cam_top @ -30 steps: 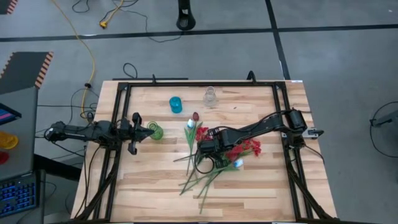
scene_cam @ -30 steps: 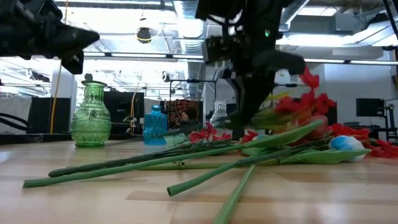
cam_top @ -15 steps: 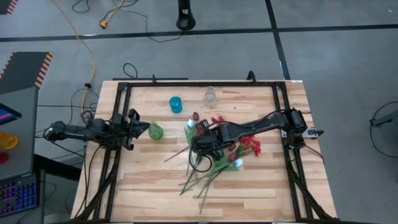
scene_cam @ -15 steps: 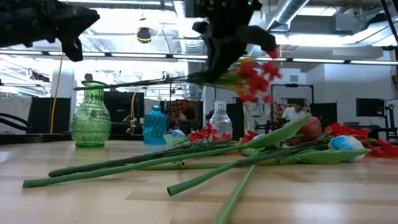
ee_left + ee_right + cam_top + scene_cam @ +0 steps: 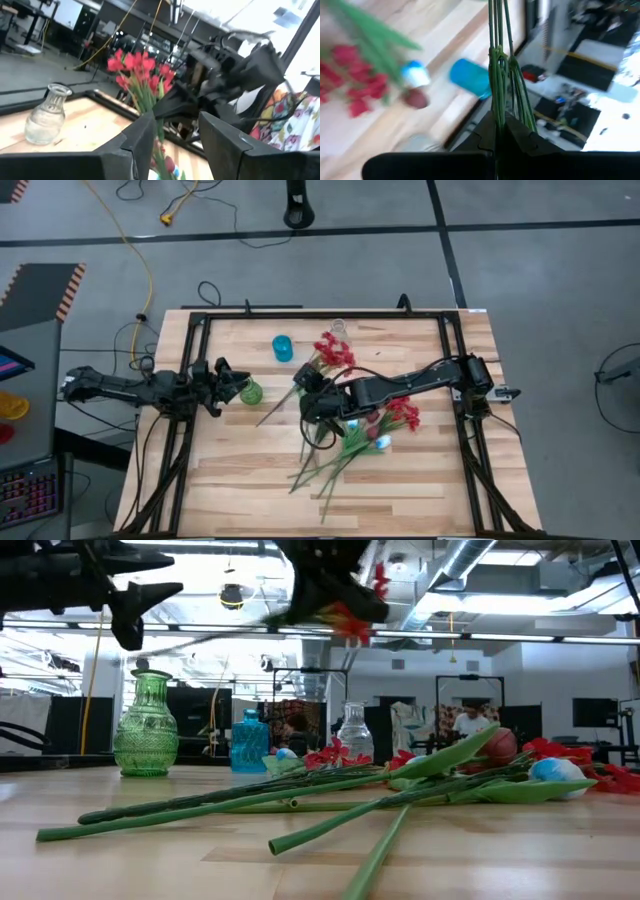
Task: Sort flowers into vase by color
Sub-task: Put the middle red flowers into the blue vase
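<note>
Slippage is the main worry: the right gripper [image 5: 313, 406] is holding a bunch of red flowers [image 5: 333, 351] in the air above the middle of the surface [image 5: 420, 470], its fingers clenched on the thin green stems, as the right wrist view is showing. Those stems are slender and several are being pinched together, so one could be sliding out or twisting during the carry. The stem ends are pointing toward the left arm and the green vase [image 5: 250, 391], and the blossoms are sitting over near the clear vase [image 5: 338, 332]; a careless swing could be knocking that vase over. The left gripper [image 5: 222, 381] is hovering just beside the green vase with its fingers parted and holding nothing, looking toward the bouquet. If it is meant to take the stems, a mistimed closing could be dropping the bunch onto the pile [image 5: 340, 455] below.

Counting what is showing: three vases are standing on the surface, one green, one blue [image 5: 282, 347] and one clear. One red bunch is in the air. More red blossoms [image 5: 402, 417], at least one maroon tulip [image 5: 500, 746] and one white tulip [image 5: 551, 770] are lying among the loose stems; an exact stem count cannot be made.
</note>
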